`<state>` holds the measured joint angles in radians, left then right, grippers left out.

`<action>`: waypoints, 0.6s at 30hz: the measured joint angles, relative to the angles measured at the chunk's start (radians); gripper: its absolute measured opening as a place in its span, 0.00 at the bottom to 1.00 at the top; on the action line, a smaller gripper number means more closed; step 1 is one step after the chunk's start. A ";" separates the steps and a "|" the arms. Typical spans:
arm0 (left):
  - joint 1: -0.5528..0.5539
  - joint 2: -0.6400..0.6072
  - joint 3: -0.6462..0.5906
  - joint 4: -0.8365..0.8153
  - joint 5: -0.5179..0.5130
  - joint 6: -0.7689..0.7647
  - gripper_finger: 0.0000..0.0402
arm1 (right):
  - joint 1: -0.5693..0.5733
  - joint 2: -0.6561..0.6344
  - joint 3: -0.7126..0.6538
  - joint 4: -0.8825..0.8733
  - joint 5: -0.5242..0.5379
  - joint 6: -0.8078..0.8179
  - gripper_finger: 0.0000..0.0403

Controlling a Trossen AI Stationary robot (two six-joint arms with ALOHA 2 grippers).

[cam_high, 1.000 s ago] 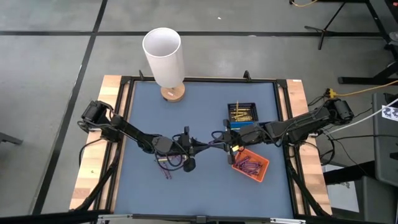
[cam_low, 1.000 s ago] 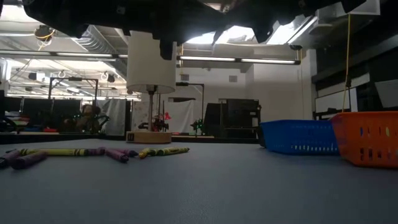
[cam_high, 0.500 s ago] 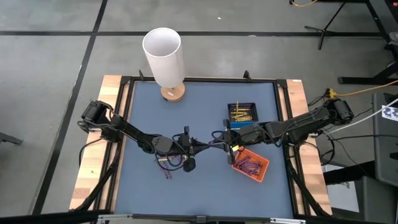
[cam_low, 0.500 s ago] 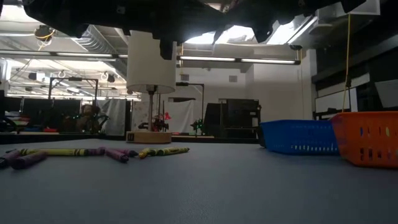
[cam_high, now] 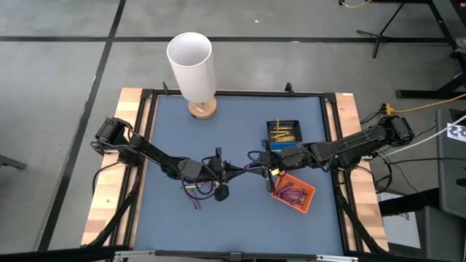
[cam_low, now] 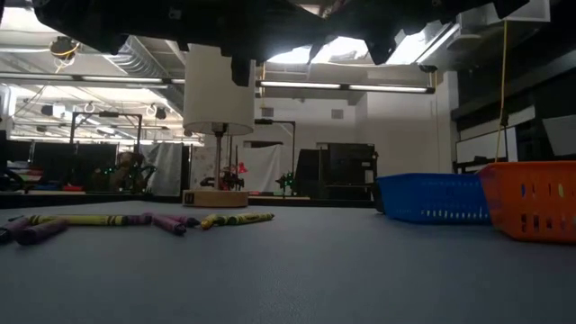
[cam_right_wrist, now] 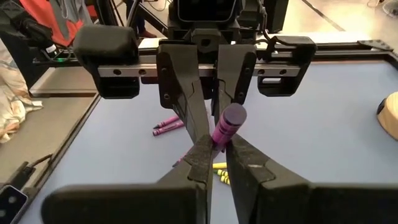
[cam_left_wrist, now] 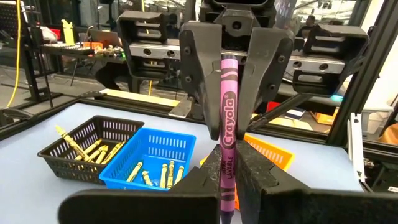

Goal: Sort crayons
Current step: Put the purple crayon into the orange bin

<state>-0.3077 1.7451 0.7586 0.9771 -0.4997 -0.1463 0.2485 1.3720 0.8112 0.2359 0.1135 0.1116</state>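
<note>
Left hand [cam_high: 231,170]: meets the right hand above the middle of the blue surface [cam_high: 233,124], fingers clamped on one end of a purple crayon [cam_left_wrist: 227,124].
Right hand [cam_high: 256,169]: reaches in from the trays' side, fingers closed on the other end of the same purple crayon, seen end-on in its own wrist view [cam_right_wrist: 225,124].
Change from a second ago: both arms and the shared crayon sit as before in the high view; nothing on the surface has shifted.
Loose crayons [cam_low: 108,220]: yellow and purple ones lie scattered on the surface below the left arm.
Black tray [cam_left_wrist: 87,146]: holds yellow crayons.
Blue tray [cam_left_wrist: 149,163]: stands beside the black one, also holding yellow crayons.
Orange tray [cam_high: 294,191]: nearest the front edge, holds purple crayons.
Lamp [cam_high: 192,65]: white shade on a wooden base, at the surface's far edge.
</note>
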 joint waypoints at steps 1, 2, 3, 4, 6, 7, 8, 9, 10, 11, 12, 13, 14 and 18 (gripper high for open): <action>0.000 0.000 0.000 0.000 0.000 0.000 0.02 | 0.000 0.000 0.000 0.001 0.000 0.012 0.09; 0.000 0.000 0.000 0.000 0.000 0.000 0.02 | 0.000 0.000 0.000 0.001 0.000 0.024 0.09; 0.000 0.000 0.000 0.000 0.000 0.000 0.02 | 0.000 0.000 0.000 0.001 0.000 0.038 0.09; 0.000 0.000 0.000 0.000 0.000 0.000 0.02 | 0.000 0.000 0.000 0.001 0.001 0.047 0.09; 0.000 0.000 0.000 0.000 -0.003 0.000 0.02 | 0.000 0.000 0.000 0.003 0.008 0.064 0.09; 0.000 0.000 0.000 0.000 -0.003 0.000 0.02 | 0.000 0.000 0.000 0.004 0.008 0.069 0.09; 0.000 0.000 0.000 0.000 -0.003 0.000 0.02 | 0.000 0.000 0.000 0.006 0.008 0.069 0.09; 0.000 0.000 0.000 0.000 -0.003 0.000 0.02 | 0.000 0.000 0.000 0.008 0.008 0.069 0.09; 0.001 0.000 0.000 0.000 -0.003 0.000 0.02 | 0.000 0.000 0.000 0.009 0.008 0.068 0.09; 0.001 0.000 0.000 0.000 -0.003 0.000 0.02 | 0.000 0.000 0.000 0.011 0.008 0.064 0.09; 0.001 0.000 0.000 0.000 -0.003 0.000 0.02 | 0.000 0.000 0.000 0.014 0.008 0.062 0.09; 0.001 0.000 0.000 0.000 -0.003 0.000 0.02 | 0.000 0.000 0.000 0.015 0.008 0.056 0.09; 0.001 0.000 0.000 0.000 -0.003 0.000 0.02 | 0.000 0.001 0.000 0.018 0.008 0.043 0.09; 0.001 -0.001 0.001 0.000 0.000 0.000 0.02 | 0.000 0.001 0.000 0.024 0.000 0.016 0.09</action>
<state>-0.3069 1.7443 0.7592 0.9775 -0.4993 -0.1459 0.2485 1.3731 0.8112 0.2604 0.1131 0.1271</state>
